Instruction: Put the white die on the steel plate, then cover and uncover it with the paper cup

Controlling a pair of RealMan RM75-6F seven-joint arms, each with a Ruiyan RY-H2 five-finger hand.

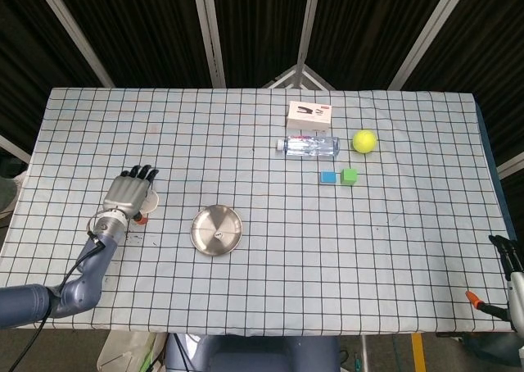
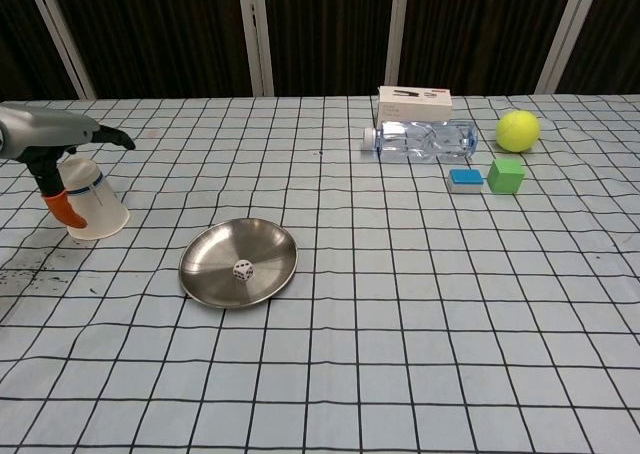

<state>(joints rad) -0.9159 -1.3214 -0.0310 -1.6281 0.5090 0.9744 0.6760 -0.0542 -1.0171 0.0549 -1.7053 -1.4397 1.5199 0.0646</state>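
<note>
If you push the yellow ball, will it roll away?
Probably. The tennis ball is round and sits free on the flat table, so a nudge should roll it. The green cube nearby might stop it.

The light is even and bright from above, and the background stays dark. Shadows under things are soft and small. Both views are sharp, with little glare on the plate (image 2: 238,262).

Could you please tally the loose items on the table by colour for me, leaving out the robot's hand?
White: 3, the die, paper cup and box
Yellow: 1, the tennis ball
Green: 1, the cube
Blue: 1, the block
Silver: 1, the steel plate
Clear: 1, the bottle
Total: 8
</note>
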